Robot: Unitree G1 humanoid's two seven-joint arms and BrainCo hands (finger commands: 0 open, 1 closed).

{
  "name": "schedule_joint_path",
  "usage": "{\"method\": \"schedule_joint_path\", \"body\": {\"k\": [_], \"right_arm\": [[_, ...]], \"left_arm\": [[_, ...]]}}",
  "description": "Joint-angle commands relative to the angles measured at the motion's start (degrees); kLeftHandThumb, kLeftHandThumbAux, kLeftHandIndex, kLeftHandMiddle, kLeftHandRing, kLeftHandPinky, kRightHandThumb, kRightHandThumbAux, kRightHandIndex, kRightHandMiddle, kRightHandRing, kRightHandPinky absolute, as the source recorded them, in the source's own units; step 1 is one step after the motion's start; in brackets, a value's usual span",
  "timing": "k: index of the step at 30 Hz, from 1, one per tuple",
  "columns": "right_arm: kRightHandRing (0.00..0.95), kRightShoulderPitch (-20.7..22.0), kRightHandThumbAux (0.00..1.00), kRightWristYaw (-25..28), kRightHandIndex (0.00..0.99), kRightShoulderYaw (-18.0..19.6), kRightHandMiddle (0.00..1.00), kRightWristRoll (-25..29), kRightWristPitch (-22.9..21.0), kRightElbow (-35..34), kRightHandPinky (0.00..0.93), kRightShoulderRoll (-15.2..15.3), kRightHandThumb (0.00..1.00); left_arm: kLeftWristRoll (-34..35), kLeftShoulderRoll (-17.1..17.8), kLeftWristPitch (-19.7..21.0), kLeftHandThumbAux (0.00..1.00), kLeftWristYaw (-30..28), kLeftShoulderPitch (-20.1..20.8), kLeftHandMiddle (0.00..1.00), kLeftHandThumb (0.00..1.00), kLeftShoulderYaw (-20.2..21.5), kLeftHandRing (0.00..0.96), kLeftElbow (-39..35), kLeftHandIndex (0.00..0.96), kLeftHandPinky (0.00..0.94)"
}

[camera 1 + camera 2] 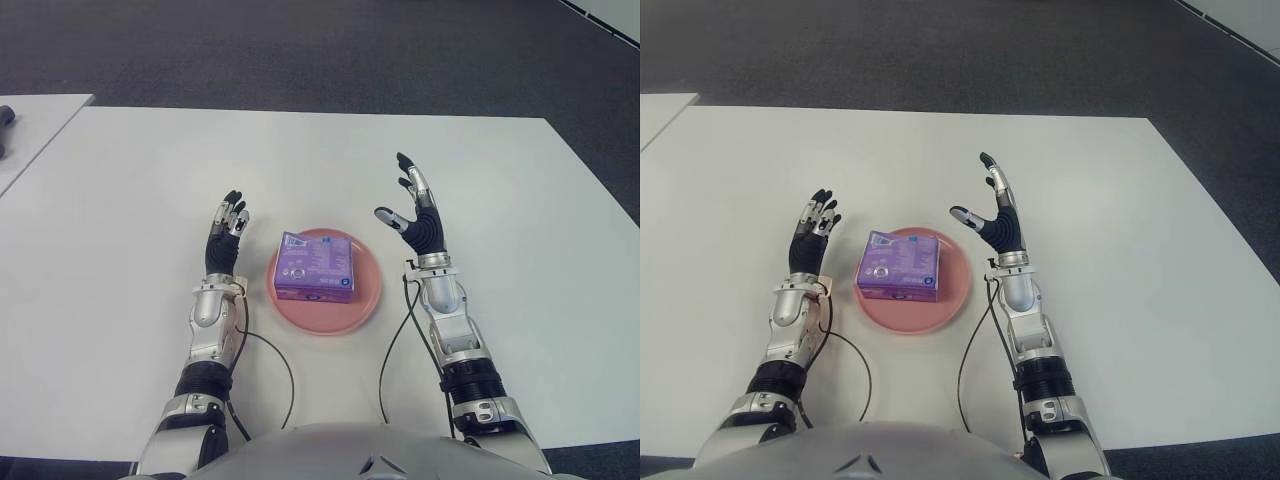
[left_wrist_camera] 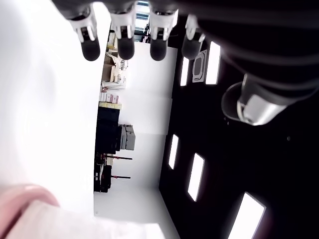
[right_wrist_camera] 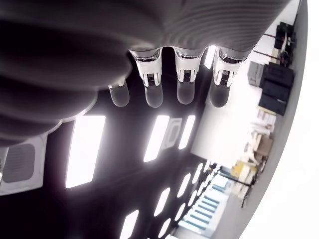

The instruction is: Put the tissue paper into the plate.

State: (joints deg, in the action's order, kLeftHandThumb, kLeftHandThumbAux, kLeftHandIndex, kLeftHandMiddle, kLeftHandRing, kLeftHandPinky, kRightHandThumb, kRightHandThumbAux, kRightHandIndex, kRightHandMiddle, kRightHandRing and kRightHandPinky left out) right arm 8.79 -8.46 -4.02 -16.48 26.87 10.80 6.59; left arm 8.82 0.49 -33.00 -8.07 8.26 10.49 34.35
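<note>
The right hand [image 1: 415, 212] was raised just right of the plate [image 1: 368, 300], fingers extended and spread, thumb out, holding nothing. The left hand [image 1: 226, 235] stood just left of the plate, fingers straight and empty, apparently clear of the white bench [image 1: 130, 200], though contact could not be confirmed. The purple tissue paper pack [image 1: 317, 267] lay flat inside the pink plate, between both hands.

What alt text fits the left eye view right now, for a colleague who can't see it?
A purple tissue pack lies in a pink plate on a white table. The robot's left hand shows left of the plate and its right hand right of it, both open with fingers spread, holding nothing.
</note>
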Motion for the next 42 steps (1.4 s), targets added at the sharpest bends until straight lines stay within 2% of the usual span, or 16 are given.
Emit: {"method": "schedule_joint_path", "body": {"k": [1,42], "right_arm": [[0.0,-0.8,0.394,-0.4,0.0,-0.5,0.0,-0.6,-1.1,0.0,0.0,-0.6,0.022],[0.0,-1.0,0.394,-1.6,0.0,-1.6,0.0,-1.6,-1.7,-0.3,0.0,-1.3,0.022]], "left_arm": [[-0.8,0.9,-0.1,0.426,1.2,0.6,0.0,0.013,0.3,0.0,0.5,0.0,0.0],[-1.4,2.7,1.4,0.497,2.3,0.5,0.0,0.0,0.2,0.0,-1.7,0.0,0.0]]}}
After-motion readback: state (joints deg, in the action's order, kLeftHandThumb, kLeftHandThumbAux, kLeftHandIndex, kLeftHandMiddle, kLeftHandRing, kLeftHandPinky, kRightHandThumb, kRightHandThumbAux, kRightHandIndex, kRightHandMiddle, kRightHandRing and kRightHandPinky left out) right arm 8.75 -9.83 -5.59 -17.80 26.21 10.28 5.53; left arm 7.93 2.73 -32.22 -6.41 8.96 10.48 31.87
